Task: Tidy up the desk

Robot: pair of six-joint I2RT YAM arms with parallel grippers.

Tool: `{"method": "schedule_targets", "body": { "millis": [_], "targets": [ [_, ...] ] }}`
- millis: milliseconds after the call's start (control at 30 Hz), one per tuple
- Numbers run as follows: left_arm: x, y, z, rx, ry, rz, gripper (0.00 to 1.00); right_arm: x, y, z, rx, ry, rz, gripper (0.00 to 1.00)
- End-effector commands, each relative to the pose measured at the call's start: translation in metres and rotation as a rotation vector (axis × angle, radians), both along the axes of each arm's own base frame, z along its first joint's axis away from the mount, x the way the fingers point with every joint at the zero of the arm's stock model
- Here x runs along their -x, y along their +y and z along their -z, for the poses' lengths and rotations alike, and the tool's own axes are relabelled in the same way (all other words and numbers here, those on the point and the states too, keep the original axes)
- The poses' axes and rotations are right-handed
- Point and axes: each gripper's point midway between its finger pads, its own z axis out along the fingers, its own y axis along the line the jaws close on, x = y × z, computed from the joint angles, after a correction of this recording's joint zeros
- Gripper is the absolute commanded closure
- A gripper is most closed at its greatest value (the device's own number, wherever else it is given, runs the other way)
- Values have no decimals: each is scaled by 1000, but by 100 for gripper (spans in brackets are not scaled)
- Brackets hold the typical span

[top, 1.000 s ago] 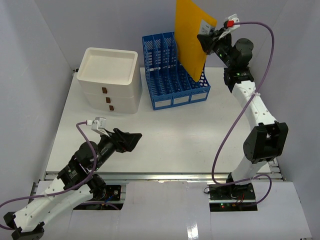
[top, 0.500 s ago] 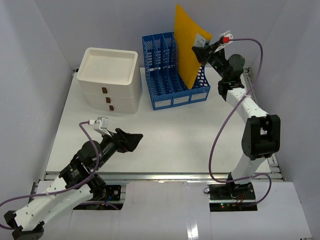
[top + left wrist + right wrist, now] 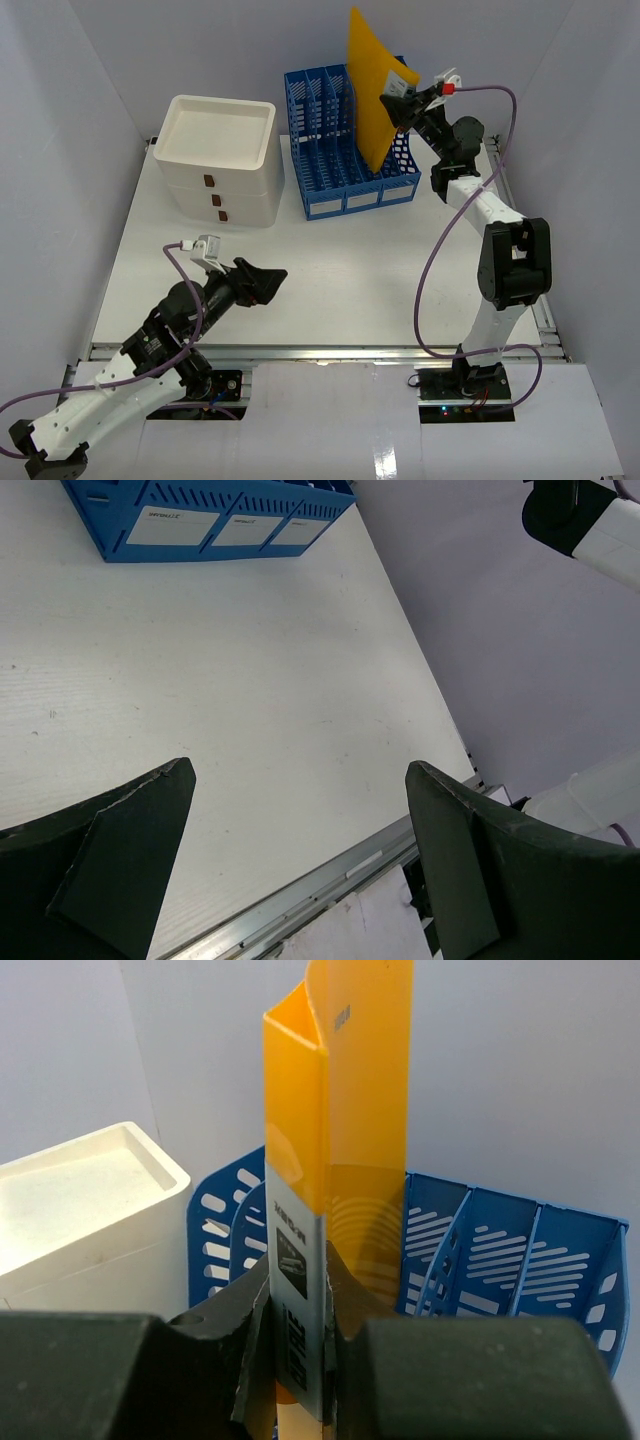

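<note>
Your right gripper (image 3: 398,100) is up at the far right of the desk (image 3: 350,270), its fingers clamped narrow on a yellow folder (image 3: 370,90). In the right wrist view the two pads pinch the folder's printed white edge from either side, and the folder stands on edge above them.

From the top view, the folder hangs tilted over the right end of the blue file rack (image 3: 340,160), and its lower corner overlaps the rack's right-hand slots. You cannot tell from these views whether it sits inside a slot or only in front of one.

The rack stands at the far middle of the desk with its labelled front facing the arms. Just beside it on the left is a white drawer unit (image 3: 218,160), with an open tray on top and small brown pulls down its front.

Your left gripper (image 3: 265,283) is well above the near left part of the desk, well apart from the rack and drawers. Its fingers (image 3: 120,870) are spread wide with nothing between them — only bare white tabletop shows in the gap, with the metal rail at the desk's edge just below.
</note>
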Motion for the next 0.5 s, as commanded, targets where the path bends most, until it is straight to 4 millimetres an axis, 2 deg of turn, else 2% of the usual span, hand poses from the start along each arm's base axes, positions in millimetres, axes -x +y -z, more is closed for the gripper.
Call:
{"method": "schedule_targets", "body": {
  "millis": [0,100,233,333,400,433,467],
  "targets": [
    [-1,1,0,-3,-15,0,2,16,3,-18,-20,-111,-39,92],
    [-1,1,-1,-4,-19,0,2,20,4,-5,-10,-93,-46,92],
    [-1,2,0,2,-19,-10,2,25,3,25,7,-41,-47,92],
    [-2,2,0,6,-22,-9,2,27,2,39,13,-18,-46,88],
    [-2,1,0,9,-20,-8,2,27,2,44,17,-11,-41,73],
    [-2,1,-1,13,-20,-7,2,27,1,47,22,-5,-39,60],
    [-2,0,-1,15,-19,-5,2,27,2,49,29,-3,-40,52]
  ]
}}
